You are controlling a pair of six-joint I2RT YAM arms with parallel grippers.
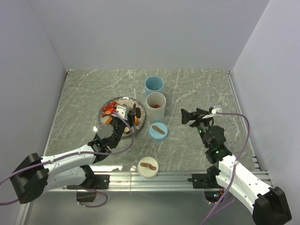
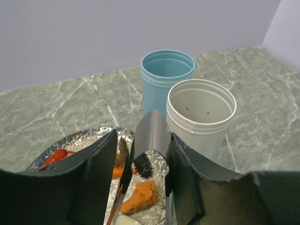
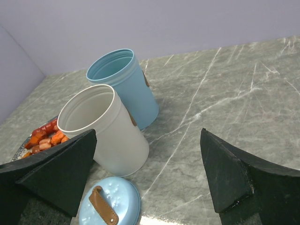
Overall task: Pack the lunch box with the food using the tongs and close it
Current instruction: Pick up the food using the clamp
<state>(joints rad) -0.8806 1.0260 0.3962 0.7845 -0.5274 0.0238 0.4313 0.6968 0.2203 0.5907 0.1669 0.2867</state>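
1. Nearest my left wrist view, the left gripper [image 2: 143, 140] has its two matte black fingers [image 2: 93, 173] clamped on the tongs [image 2: 152, 126]. The tongs are a smooth grey metal strip curved between the fingers, with one thin flat arm running down toward the plate [image 2: 79, 137].
2. The food sits right under that gripper: a crumbly orange chunk [image 2: 140, 194], a speckled black piece [image 2: 143, 165], and glossy red pieces [image 2: 56, 157] farther left. All of it lies on the round plate, which has a crinkled silvery surface.
3. Just beyond the plate stand the white container [image 2: 201, 117] and the blue container [image 2: 168, 75]. Both are upright, open-topped cylinders with ridged rims.
4. My right gripper [image 3: 147, 140] hangs spread wide with nothing between its fingers, to the right of the containers.
5. The blue lid [image 3: 110, 206], a round disc with a brown strip handle, lies flat beside the white container's base. The white lid [image 1: 148, 167], of the same shape, rests near the front edge of the veined grey-green tabletop [image 1: 197, 89].
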